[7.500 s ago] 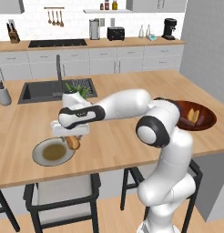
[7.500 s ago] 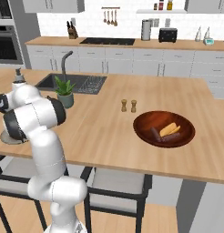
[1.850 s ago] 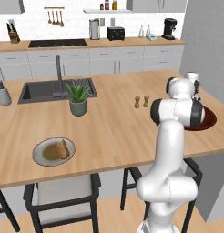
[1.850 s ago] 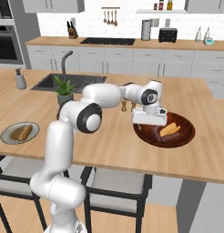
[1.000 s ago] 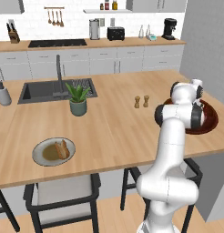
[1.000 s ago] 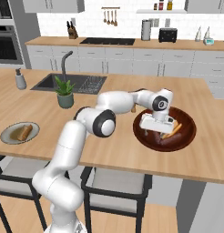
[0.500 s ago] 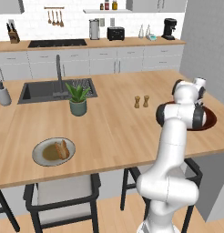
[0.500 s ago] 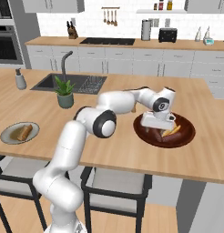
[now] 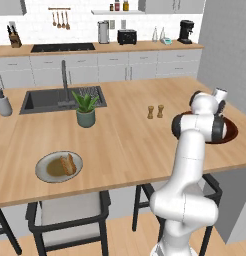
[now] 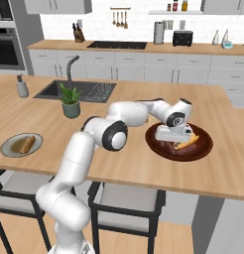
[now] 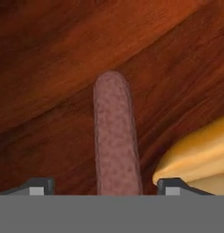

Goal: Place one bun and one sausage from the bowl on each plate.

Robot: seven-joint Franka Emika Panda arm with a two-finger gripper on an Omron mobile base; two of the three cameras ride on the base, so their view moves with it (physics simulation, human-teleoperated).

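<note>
One sausage (image 11: 115, 136) lies in the bowl (image 10: 206, 149) between your spread hand (image 11: 104, 185) fingers, a bun (image 11: 200, 154) just beside the right one (crowding it). Keep the hand centred on the sausage so closing catches it alone.

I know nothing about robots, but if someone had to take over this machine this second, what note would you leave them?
Gripper: down in the wide dark reddish-brown wooden bowl, finger tips either side of a short reddish-brown sausage, not clamped on it yet.
Beside it in the bowl lies a golden-tan hot-dog bun.
Pale grey plate with the olive centre, at the counter's other end, carries a bun; whether a sausage lies with it is too small to tell.
Left: grasp this sausage, carry it to a plate, then the bun. I cannot spot the second plate from here.
</note>
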